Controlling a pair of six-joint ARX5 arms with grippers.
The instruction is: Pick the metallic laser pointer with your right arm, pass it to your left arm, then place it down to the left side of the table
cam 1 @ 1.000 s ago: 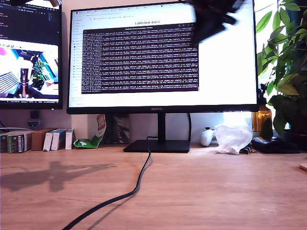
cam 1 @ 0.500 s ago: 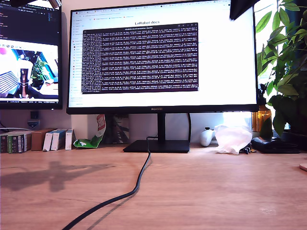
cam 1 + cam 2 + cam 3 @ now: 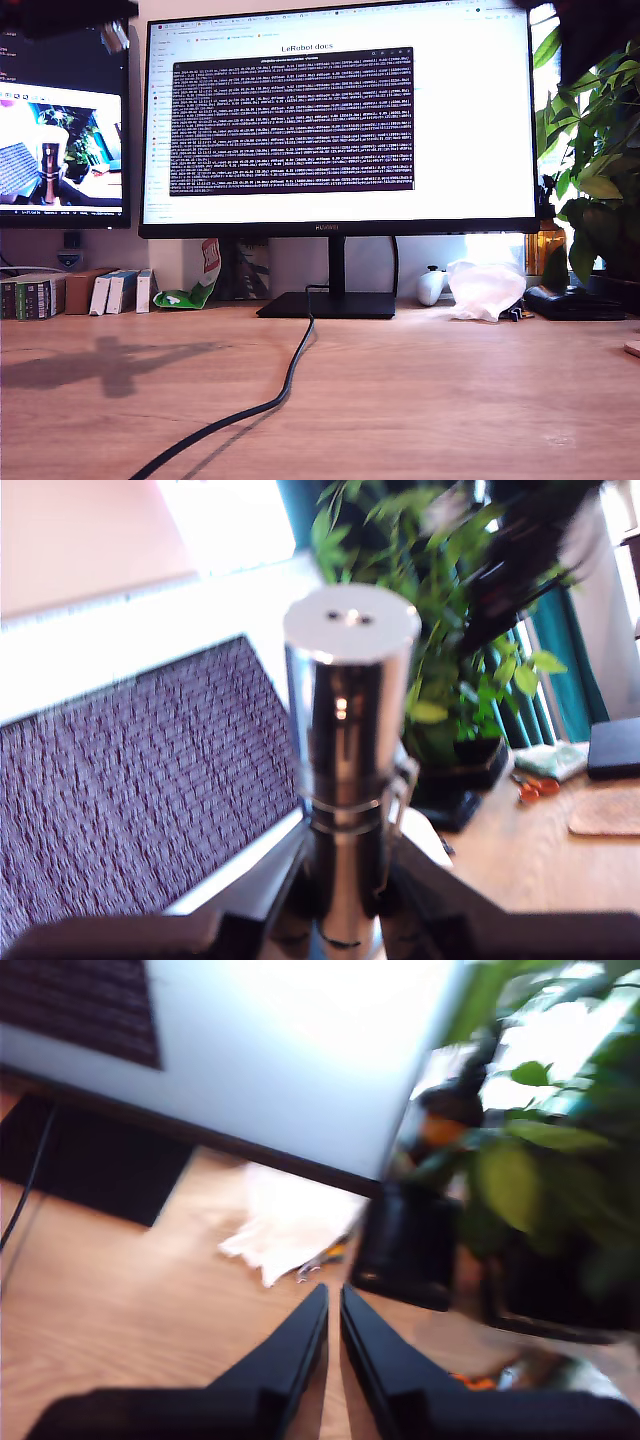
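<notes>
I count two monitors (image 3: 338, 120), one laser pointer (image 3: 349, 760), one black cable (image 3: 262, 400), one potted plant (image 3: 595, 150), one crumpled tissue (image 3: 485, 287).

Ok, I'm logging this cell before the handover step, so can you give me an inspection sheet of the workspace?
Surface: wood desk, bare in front.
Job's things: laser pointer upright in my first gripper, off the desk.
Clutter: small boxes, crumpled white bag by the monitor stand.
Grippers: first shut on the pointer; my second gripper with jaws nearly closed, holding nothing.
Cables: black cable running across the desk from the stand.
Surroundings: two monitors, plant at the exterior view's right.
</notes>
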